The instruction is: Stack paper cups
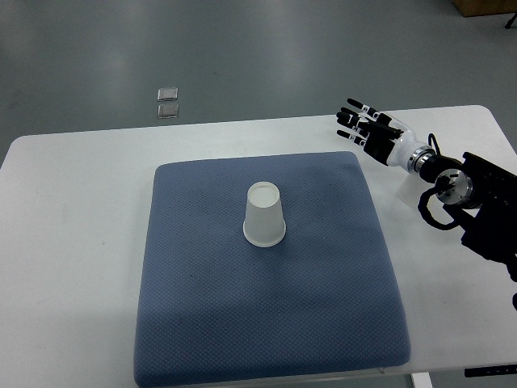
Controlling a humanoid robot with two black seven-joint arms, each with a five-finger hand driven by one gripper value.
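A white paper cup (265, 214) stands upside down near the middle of the blue mat (210, 323). My right hand (361, 127) is above the white table just past the mat's far right corner, well apart from the cup, with fingers spread and holding nothing. Its arm comes in from the right edge. A faint white cup-like shape (408, 192) shows on the table just under the wrist, partly hidden by the arm. The left arm is out of view.
The mat lies on a white table (73, 242) whose far edge runs along the top. Two small square plates (168, 103) are set in the grey floor beyond it. A cardboard box corner (485, 6) shows at top right.
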